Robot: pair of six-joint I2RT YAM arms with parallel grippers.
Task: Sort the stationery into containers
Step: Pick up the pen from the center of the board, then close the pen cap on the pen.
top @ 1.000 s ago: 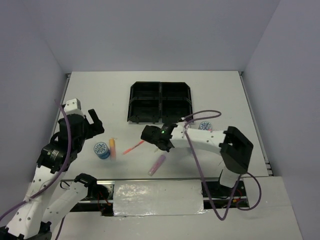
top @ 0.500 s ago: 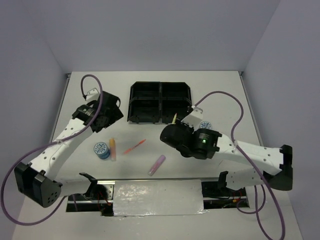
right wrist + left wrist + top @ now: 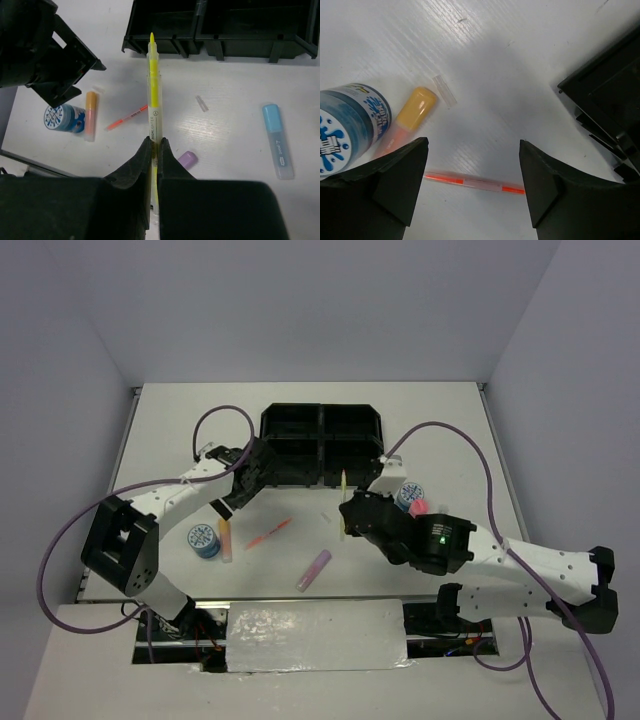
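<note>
The black tray [image 3: 266, 418] with four compartments stands at the back centre. My left gripper [image 3: 473, 145] is open and hovers over the thin pink pen [image 3: 475, 183], which lies flat between the fingers, untouched. The orange marker [image 3: 415, 110] and a blue-and-white jar lie to its left. My right gripper [image 3: 156, 142] is shut on the yellow pen [image 3: 153, 90], held above the table with its tip pointing at the tray [image 3: 220, 42]. On the table lie a purple marker [image 3: 314, 569] and a light blue marker [image 3: 278, 141].
A second jar and the pink-capped bottle [image 3: 419, 507] stand behind my right arm. A small clear cap [image 3: 201, 104] lies in front of the tray. Purple cables loop over both arms. Walls close in the left, back and right.
My left gripper has swung from the table's left side to above the pink pen, its jaws a little narrower. My right arm has risen and now carries the yellow pen.
</note>
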